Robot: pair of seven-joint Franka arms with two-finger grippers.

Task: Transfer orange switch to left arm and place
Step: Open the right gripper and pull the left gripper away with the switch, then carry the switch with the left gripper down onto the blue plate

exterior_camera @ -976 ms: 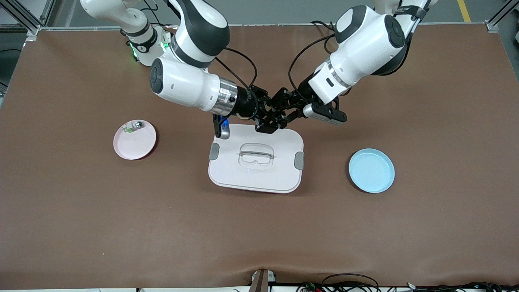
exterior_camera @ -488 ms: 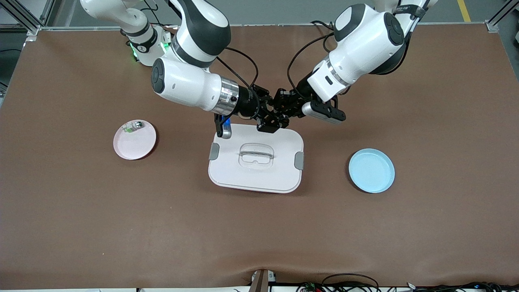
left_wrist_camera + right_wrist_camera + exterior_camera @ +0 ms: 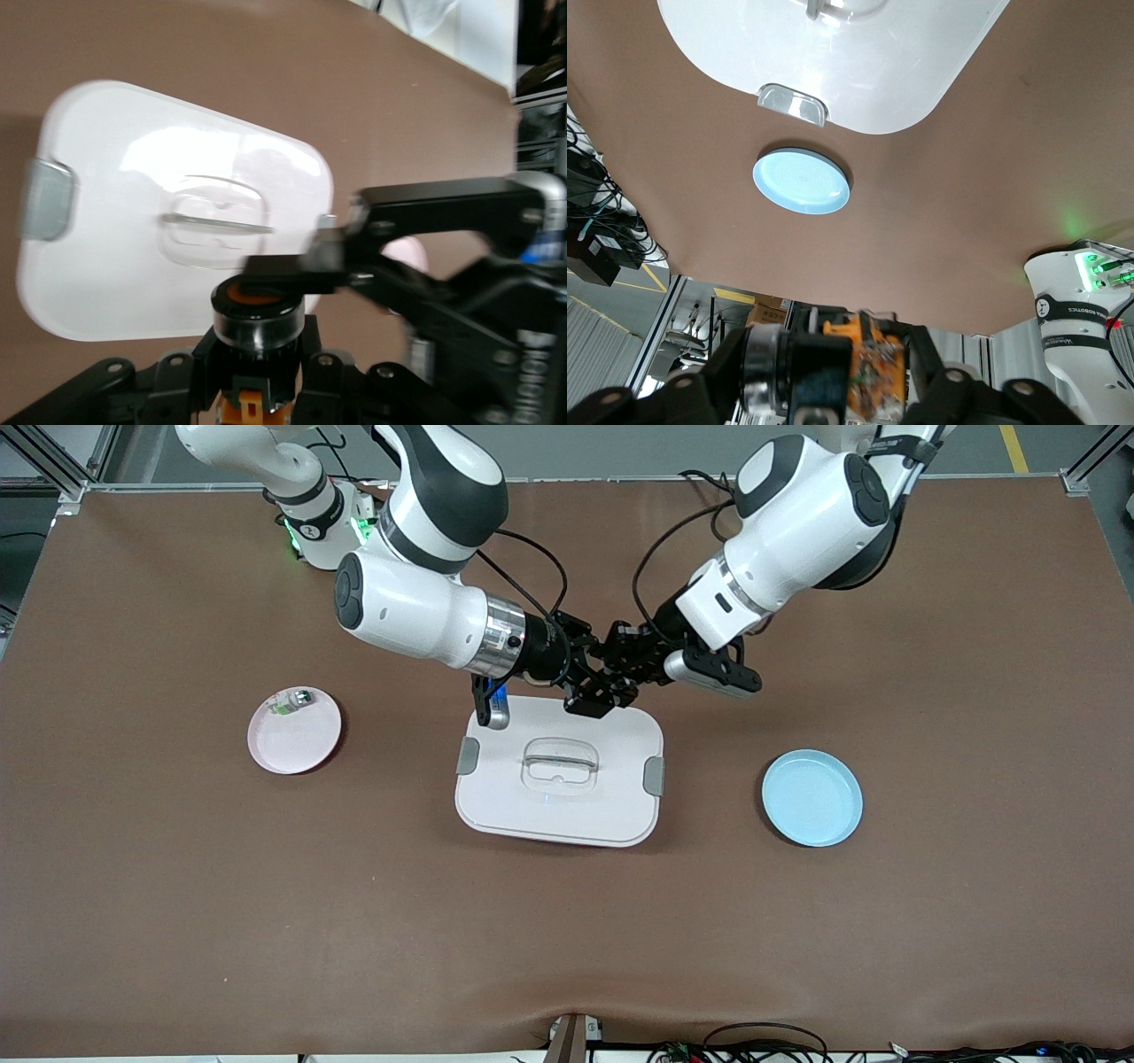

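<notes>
Now, landmark: the large white rounded-rectangular lidded box (image 3: pixel 532 815) with grey side latches and a clear recessed handle sits mid-table.
Blue plate: a round pale-blue plate (image 3: pixel 811 797) lies well apart from the box, toward the left arm's end of the table, and is bare.
Pink plate: a round pink plate (image 3: pixel 297 744) lies well apart from the box, toward the right arm's end. A small green-and-silver component (image 3: pixel 292 701) sits at its farther rim.
Left gripper (image 3: pixel 617 669): over the box's farther edge, clamped on the tiny black-capped, orange-bodied switch (image 3: pixel 257 310).
Right gripper (image 3: pixel 592 691): over the same edge, right against the left gripper, with the switch between the two. Whether it grips or has let go cannot be told.
Step in hand: judged to be the mid-air handover above the box.
Next move calls for: the right gripper to be clearly free of the switch. The left arm would then carry it high over the lid, probably toward the blue plate.
Hard to make out: from the front the switch is lost among the black gripper parts, and the wrist views are blurred there.
</notes>
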